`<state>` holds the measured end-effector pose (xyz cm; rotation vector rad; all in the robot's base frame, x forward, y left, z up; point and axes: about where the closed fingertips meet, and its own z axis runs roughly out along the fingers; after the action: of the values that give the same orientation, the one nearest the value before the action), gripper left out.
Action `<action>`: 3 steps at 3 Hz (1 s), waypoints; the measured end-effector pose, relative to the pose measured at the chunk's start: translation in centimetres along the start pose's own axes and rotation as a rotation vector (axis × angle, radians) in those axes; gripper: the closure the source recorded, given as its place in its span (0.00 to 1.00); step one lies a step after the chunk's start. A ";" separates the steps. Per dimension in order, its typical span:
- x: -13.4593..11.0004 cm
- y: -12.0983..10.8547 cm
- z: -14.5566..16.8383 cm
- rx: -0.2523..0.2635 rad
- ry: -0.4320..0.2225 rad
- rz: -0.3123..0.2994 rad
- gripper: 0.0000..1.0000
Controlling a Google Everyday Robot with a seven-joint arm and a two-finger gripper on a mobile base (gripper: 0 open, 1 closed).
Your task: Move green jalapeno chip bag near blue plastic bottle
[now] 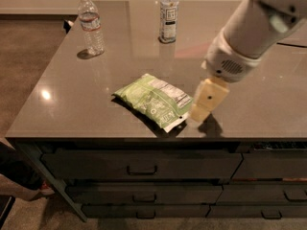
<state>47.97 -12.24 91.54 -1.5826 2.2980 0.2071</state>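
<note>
gripper (199, 113) low, right of centre, beside bag (152, 101) | open or closed: cannot tell | risk: may shove slippery bag aside, missing grasp | bottle (169, 14) top centre

On 1 dark grey worktop (72, 104): 1 crinkly light-green snack bag (156, 101) w/ white panel; 1 slim blue-label plastic bottle (168, 16); 1 clear ribbed plastic bottle (91, 25); 1 cream pincer (199, 113), low, just right of bag. Bottles total: 2.

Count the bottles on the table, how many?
2. The clear water bottle stands far left; the blue plastic bottle stands at the far middle. The claw is just right of the green jalapeno chip bag.
</note>
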 end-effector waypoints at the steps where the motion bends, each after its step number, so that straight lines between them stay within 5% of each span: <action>1: -1.6 -0.5 2.5 0.017 -0.013 0.013 0.00; 3: -4.5 -1.3 5.6 0.017 0.012 0.059 0.00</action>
<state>51.74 -7.09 87.99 -1.5129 2.3519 0.1927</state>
